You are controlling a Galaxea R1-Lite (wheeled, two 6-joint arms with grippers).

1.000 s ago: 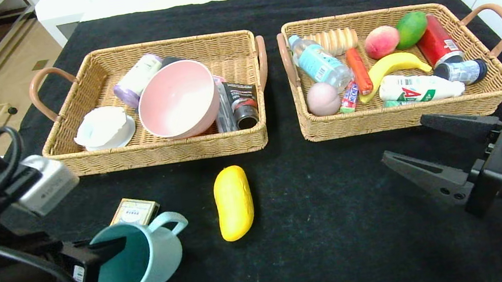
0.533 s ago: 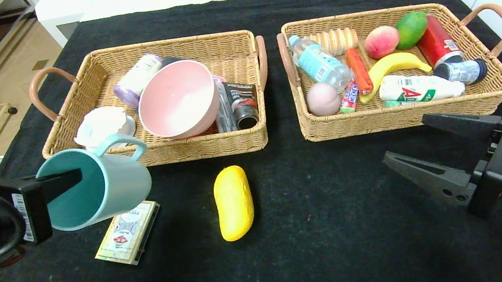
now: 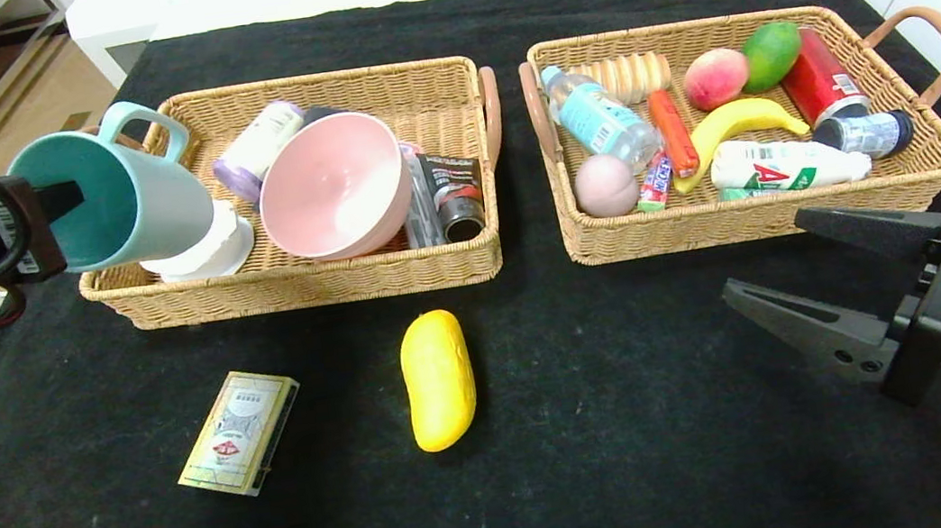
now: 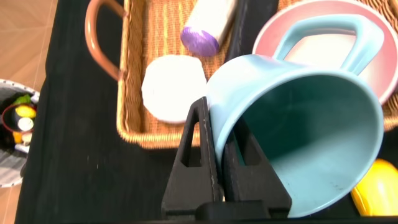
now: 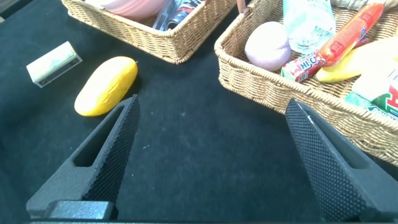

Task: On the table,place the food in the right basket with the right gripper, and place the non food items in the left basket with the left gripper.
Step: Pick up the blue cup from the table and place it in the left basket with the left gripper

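Note:
My left gripper (image 3: 58, 202) is shut on the rim of a light blue mug (image 3: 118, 194), holding it tilted above the left end of the left basket (image 3: 309, 281). In the left wrist view the mug (image 4: 298, 130) hangs over a white lid (image 4: 173, 87) and a pink bowl (image 4: 323, 25). A yellow mango-shaped fruit (image 3: 437, 378) and a small card box (image 3: 239, 432) lie on the black cloth in front of the baskets. My right gripper (image 3: 763, 264) is open and empty, low over the cloth in front of the right basket (image 3: 755, 217), well right of the fruit (image 5: 106, 86).
The left basket holds a pink bowl (image 3: 333, 187), a white lid (image 3: 209, 248), a purple-capped bottle (image 3: 256, 151) and dark tubes (image 3: 448, 194). The right basket holds a water bottle (image 3: 596, 116), banana (image 3: 734, 122), peach (image 3: 715, 78), several other foods.
My left gripper has lifted the mug off the cloth and carried it back and up to above the left basket's left end, uncovering the card box. The right arm has barely moved.

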